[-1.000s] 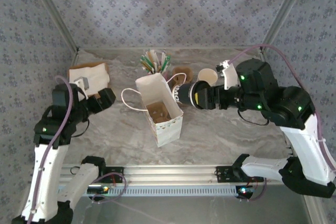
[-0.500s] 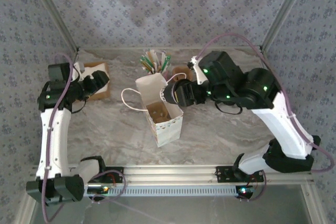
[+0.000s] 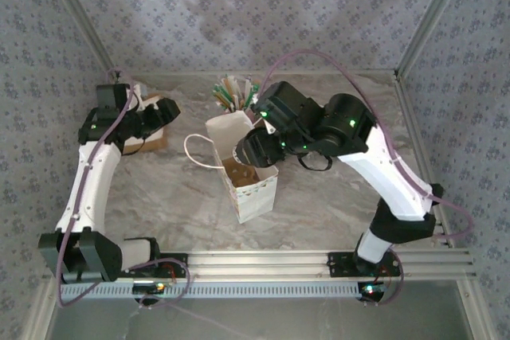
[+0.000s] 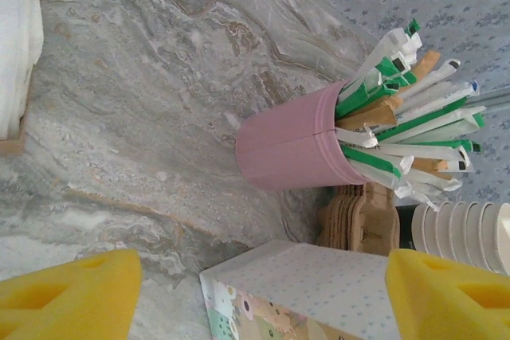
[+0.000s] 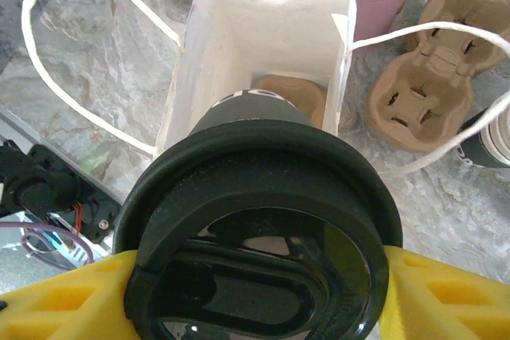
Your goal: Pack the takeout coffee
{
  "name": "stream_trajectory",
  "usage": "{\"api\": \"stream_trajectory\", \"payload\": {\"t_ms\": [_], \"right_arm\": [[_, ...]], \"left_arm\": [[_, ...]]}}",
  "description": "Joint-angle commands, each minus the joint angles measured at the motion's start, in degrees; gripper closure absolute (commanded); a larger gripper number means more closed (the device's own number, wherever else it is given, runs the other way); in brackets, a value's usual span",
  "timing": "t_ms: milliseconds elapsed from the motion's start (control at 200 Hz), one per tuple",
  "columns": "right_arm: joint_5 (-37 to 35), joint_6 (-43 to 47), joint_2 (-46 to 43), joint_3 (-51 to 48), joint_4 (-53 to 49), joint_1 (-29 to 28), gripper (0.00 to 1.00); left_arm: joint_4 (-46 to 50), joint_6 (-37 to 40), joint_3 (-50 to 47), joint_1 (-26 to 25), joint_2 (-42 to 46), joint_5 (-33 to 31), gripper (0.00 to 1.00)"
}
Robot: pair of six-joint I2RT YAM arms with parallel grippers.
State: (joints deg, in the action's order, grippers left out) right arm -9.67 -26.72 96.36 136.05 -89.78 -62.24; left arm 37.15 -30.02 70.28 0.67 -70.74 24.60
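Marble counter (image 3: 335, 205): right pincer (image 5: 259, 308), pinching black-lidded black paper cup (image 5: 255, 173), has reached white paper bag (image 5: 263, 29) mouth, so lowering in looks next; left pincer (image 4: 255, 300) spread.

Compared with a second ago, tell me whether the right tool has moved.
Yes: the right tool, holding the takeout coffee, swung left to above the paper bag.

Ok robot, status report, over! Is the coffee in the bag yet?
Right gripper shut on takeout coffee, over the open paper bag, not inside yet. Left gripper open, empty, by pink holder. Brown carrier sits in bag bottom. Over.
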Motion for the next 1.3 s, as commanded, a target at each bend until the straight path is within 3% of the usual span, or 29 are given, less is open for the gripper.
{"api": "stream_trajectory", "payload": {"t_ms": [0,360,1294], "right_arm": [[-1.7,1.2,2.6,3.1,-4.7,-0.8,0.33],[-0.3,1.7,7.2,5.9,-7.2,-0.8,0.33],[3.9,2.5,11.3,5.1,-12.5,-1.3,0.33]], "left_arm": [[-4.6,-0.8,-0.7,-0.8,-1.4,-1.2,0.20],[-14.2,-0.7,-3.8,-3.3,-6.2,-1.8,0.21],[-25.8,3.9,-4.5,-5.8,-16.9,1.3,0.23]]}}
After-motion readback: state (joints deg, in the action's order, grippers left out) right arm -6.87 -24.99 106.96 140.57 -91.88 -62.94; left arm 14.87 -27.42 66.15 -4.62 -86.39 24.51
